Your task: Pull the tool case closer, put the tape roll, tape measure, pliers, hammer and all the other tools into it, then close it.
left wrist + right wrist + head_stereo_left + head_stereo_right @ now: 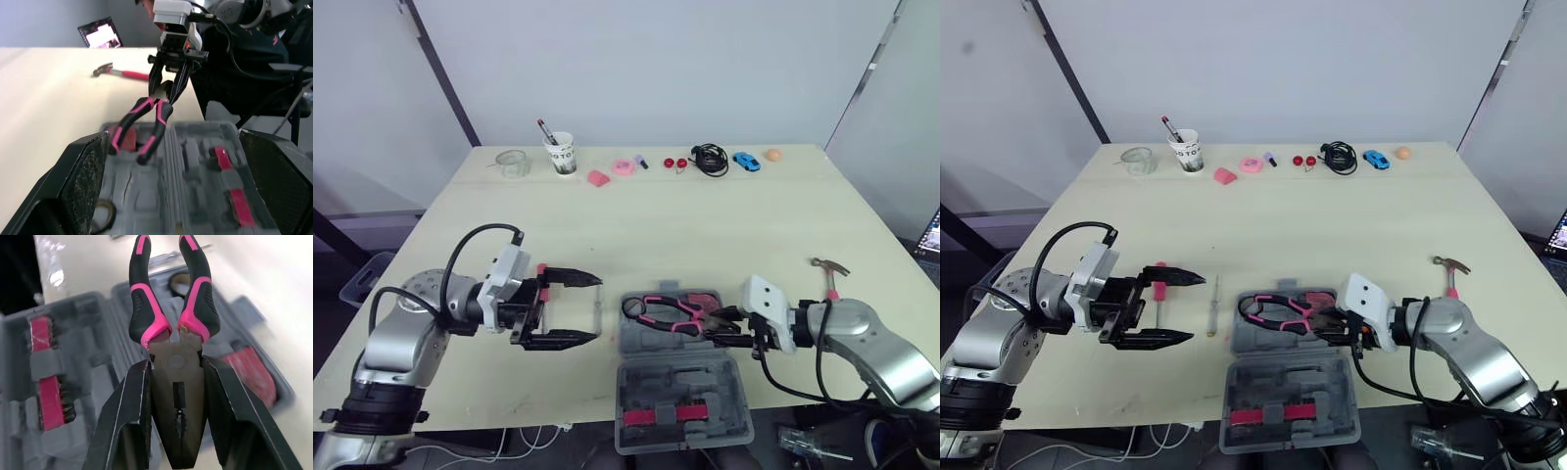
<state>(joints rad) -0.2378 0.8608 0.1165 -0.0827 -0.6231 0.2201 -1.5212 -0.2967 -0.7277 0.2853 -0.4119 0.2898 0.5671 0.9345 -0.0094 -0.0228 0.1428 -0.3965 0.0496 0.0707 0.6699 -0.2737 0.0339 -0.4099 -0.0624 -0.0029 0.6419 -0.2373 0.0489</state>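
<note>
2 states — right end effector (pixel 724 328) clamps pliers (pixel 661 313) over tool case (pixel 680 403), left end effector (pixel 593 309) gapes; hammer (pixel 826 266) partly hidden.

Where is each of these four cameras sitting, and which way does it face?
Left eye view: head, looking down at the table; both arms show.
Right eye view: beside it, same scene.
Left wrist view: along the left gripper, over the tool case toward the right gripper.
Right wrist view: along its fingers, onto the held pliers.
All share the pliers.
</note>
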